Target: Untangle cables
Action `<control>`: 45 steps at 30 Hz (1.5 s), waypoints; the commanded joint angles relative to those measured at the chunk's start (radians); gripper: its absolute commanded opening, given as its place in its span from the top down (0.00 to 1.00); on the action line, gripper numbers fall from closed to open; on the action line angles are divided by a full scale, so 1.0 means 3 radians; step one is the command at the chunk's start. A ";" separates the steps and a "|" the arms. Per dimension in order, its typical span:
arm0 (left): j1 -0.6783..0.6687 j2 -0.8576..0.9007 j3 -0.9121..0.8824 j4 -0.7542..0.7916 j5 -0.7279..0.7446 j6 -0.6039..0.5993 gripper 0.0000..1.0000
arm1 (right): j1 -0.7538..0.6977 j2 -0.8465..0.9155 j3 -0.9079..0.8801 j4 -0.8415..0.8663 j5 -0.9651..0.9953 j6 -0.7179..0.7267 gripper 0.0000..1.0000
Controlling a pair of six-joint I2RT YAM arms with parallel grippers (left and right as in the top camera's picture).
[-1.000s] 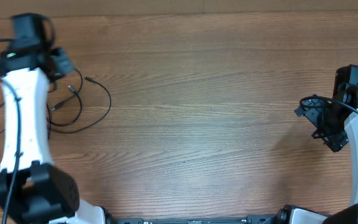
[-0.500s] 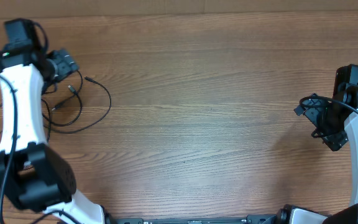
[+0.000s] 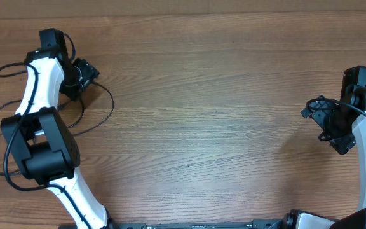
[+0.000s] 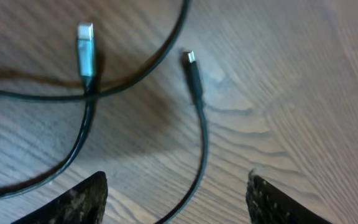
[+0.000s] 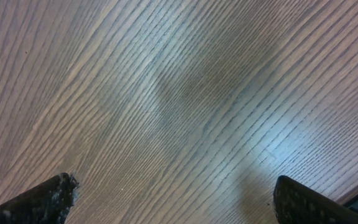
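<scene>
Black cables (image 4: 202, 124) partly vanish beneath the left arm (image 3: 40, 95).

Table (image 3: 208, 108): bare wood is seen across the middle, between the arms. Cables (image 3: 112, 102): loose loops are found at the left side; two plug ends are seen under the parted left gripper (image 4: 176, 199).

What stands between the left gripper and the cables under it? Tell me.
Nothing visible does. The left gripper hangs open over the table, and the cables lie uncovered just ahead of its fingertips: one thin cord runs between them, another with a silver plug lies to one side.
</scene>
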State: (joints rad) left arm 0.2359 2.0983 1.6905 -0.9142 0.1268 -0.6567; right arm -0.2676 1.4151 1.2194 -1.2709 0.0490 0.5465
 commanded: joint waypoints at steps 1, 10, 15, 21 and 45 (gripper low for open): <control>-0.0004 0.0025 0.0445 -0.0170 -0.0197 -0.0183 0.30 | -0.0010 -0.0003 0.0037 0.0028 -0.0010 0.0008 0.00; -0.0042 0.0025 0.1503 -0.0765 -0.0587 -0.0083 0.37 | -0.0010 -0.0003 0.0037 0.0075 -0.0028 0.0009 0.00; -0.0161 0.0132 0.1495 -0.0935 -0.0711 -0.0109 0.24 | -0.0010 -0.0003 0.0037 0.0067 -0.0036 0.0008 0.00; -0.0292 0.0379 0.1492 -0.0965 -0.0772 -0.0198 0.25 | -0.0010 -0.0003 0.0037 0.0048 -0.0036 0.0008 0.00; -0.0312 0.1284 0.1441 -0.0702 -0.0797 -0.0446 0.24 | -0.0010 -0.0003 0.0037 -0.0055 -0.0034 0.0006 0.00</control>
State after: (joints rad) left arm 0.1398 2.4653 2.1288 -1.1370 -0.0887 -0.7479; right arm -0.2676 1.4151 1.2194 -1.2869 0.0406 0.5465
